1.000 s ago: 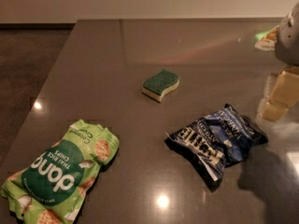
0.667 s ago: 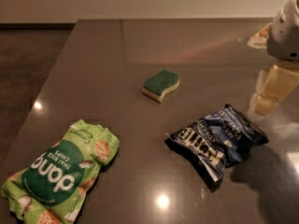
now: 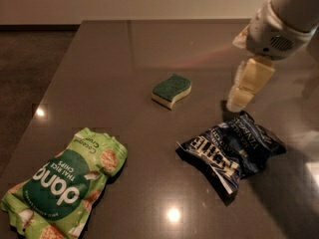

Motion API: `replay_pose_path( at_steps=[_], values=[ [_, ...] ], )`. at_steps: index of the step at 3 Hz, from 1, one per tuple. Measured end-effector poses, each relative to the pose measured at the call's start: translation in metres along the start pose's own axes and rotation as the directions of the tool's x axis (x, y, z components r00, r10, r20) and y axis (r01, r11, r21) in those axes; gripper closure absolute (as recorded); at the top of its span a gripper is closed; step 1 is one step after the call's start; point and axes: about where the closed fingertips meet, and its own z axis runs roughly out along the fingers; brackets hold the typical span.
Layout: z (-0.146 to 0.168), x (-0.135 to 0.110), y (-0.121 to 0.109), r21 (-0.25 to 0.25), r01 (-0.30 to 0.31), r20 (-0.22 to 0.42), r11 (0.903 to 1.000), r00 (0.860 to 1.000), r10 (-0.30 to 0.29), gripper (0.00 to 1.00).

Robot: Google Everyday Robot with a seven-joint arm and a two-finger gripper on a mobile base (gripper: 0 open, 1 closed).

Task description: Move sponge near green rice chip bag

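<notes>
Overall: we look down on a glossy dark grey table (image 3: pixel 124 49) that holds three items, and a white robot arm (image 3: pixel 279 26) reaches in from the upper right.
Sponge: the sponge (image 3: pixel 171 90) lies flat near the middle of the table, dark green scouring side up over pale yellow foam, with wavy edges (it is much smaller than either bag). Nothing touches it.
Green rice chip bag: the green rice chip bag (image 3: pixel 62 185) lies crumpled at the lower left, close to the table's left edge. It is light green with a dark green circle, white lettering and pictured crackers. It is well apart from the sponge, which sits above and to the right of it.
Dark blue bag: a crinkled dark blue bag (image 3: pixel 232 151) with white lettering lies at the lower right, below and to the right of the sponge and apart from it.
Gripper: the pale cream gripper (image 3: pixel 238 102) hangs from the arm, angled down and to the left. Its tip is just beyond the top edge of the dark blue bag and to the right of the sponge, clear of it. It is open.
Light: small bright spots reflect off the tabletop at the left edge and near the bottom centre.
</notes>
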Motion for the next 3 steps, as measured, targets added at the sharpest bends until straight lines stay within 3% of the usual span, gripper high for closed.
replay_pose_path(
  at_steps=[3],
  values=[
    [0.086,-0.048,-0.054,-0.022,-0.027,0.067,0.9994,0.997,0.029,0.00]
  ],
)
